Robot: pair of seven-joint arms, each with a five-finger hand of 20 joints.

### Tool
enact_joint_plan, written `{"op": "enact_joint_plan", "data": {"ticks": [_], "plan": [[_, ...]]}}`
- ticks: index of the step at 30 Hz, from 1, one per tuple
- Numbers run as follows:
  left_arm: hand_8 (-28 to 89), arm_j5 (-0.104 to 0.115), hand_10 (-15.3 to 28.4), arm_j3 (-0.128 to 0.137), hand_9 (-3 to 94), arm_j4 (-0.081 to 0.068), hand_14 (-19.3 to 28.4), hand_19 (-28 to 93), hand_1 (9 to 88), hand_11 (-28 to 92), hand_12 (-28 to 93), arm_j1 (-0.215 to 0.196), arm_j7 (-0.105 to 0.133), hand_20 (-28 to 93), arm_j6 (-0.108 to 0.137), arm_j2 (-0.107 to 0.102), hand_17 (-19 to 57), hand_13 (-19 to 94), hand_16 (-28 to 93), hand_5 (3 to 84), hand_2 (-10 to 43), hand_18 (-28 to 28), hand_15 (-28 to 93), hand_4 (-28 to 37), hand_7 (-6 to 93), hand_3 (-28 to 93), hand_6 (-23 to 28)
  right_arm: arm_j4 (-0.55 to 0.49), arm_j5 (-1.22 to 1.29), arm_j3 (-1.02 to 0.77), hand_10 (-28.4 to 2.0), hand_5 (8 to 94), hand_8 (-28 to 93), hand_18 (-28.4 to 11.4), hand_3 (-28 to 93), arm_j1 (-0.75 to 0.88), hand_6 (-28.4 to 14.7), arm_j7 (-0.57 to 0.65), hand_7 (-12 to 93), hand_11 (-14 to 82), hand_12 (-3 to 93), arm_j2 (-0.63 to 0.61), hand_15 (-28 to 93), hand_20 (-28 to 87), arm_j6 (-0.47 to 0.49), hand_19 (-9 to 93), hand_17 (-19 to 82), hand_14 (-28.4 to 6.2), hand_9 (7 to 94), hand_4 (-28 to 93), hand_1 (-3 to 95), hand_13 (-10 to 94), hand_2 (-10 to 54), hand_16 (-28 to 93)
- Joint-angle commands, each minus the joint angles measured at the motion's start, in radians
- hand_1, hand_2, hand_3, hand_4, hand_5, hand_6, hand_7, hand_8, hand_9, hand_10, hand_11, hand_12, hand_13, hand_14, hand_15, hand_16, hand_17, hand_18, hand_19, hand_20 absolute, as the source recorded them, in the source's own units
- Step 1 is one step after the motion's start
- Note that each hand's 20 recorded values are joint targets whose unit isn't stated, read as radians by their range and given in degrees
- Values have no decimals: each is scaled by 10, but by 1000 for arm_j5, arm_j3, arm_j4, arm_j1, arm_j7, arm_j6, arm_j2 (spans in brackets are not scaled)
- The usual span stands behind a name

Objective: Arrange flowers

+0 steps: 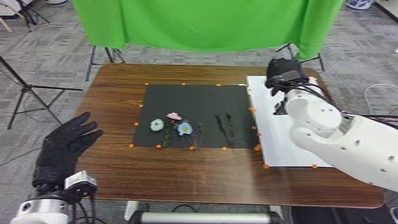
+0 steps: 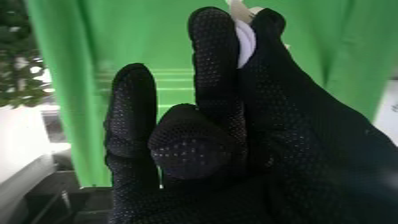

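Head view: looks down on a brown wooden tabletop (image 1: 124, 175) with visible grain and rounded corners. Bears a flat, matte black mat (image 1: 195, 95), roughly square, with small orange dots along its edges. Near the mat's left side, holds three small flowers lying close together: a pink flower (image 1: 173, 116) with a lobed outline, a whitish oval flower (image 1: 156, 125) and a pale blue oval flower (image 1: 185, 128). Just to their right on the mat, shows thin, dark green stems (image 1: 227, 127), lying lengthwise. Along the mat's right side, bears a long, smooth white sheet (image 1: 275, 155), also dotted orange.

At the tabletop's left edge, shows the left hand (image 1: 62, 150) in black fabric, released, with fingers loosely extended. Over the sheet's far end, shows the right hand (image 1: 282, 67), gloved in black.

In the right wrist view, shows the right hand's mesh-textured, dimpled glove, pinching a thin, curved white piece (image 2: 244, 42) between upright fingers; cannot tell exactly what kind. Behind, shows hanging green cloth (image 2: 89, 30) with soft vertical folds.
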State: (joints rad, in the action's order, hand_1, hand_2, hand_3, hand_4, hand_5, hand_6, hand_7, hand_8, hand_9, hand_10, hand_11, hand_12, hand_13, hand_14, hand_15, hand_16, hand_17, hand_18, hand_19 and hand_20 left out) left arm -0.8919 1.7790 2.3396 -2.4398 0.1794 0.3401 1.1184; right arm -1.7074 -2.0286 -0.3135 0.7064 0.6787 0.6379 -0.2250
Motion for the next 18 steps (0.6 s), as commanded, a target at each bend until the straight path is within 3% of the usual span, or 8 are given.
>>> {"op": "enact_joint_plan", "data": {"ticks": [1,15,18], "plan": [[-104,5,198,1,369,8,266,605,250,280,84,-15,5,11,16,0,-88,280,-113,411,62,226,542,-201,154,827,114,-41,-38,-20,-58,775,-26,-167,820,17,30,-53,305,135,319,127,806,16,17,932,385,-17,924,-283,537,838,-95,160],[-103,8,198,1,368,4,266,605,249,280,85,-14,8,10,13,-2,-88,281,-113,411,61,226,542,-202,154,829,113,-21,-36,66,-58,774,-24,-167,820,9,31,-64,304,134,319,265,806,13,28,932,382,-18,923,-283,537,836,-95,162],[-103,3,198,1,368,1,266,605,251,279,85,-2,-8,10,3,3,-88,280,-113,410,62,226,542,-204,154,827,113,-7,-53,66,-59,774,-25,-168,821,26,31,-66,304,133,319,297,806,12,38,932,382,-18,923,-283,536,836,-95,163]]}}
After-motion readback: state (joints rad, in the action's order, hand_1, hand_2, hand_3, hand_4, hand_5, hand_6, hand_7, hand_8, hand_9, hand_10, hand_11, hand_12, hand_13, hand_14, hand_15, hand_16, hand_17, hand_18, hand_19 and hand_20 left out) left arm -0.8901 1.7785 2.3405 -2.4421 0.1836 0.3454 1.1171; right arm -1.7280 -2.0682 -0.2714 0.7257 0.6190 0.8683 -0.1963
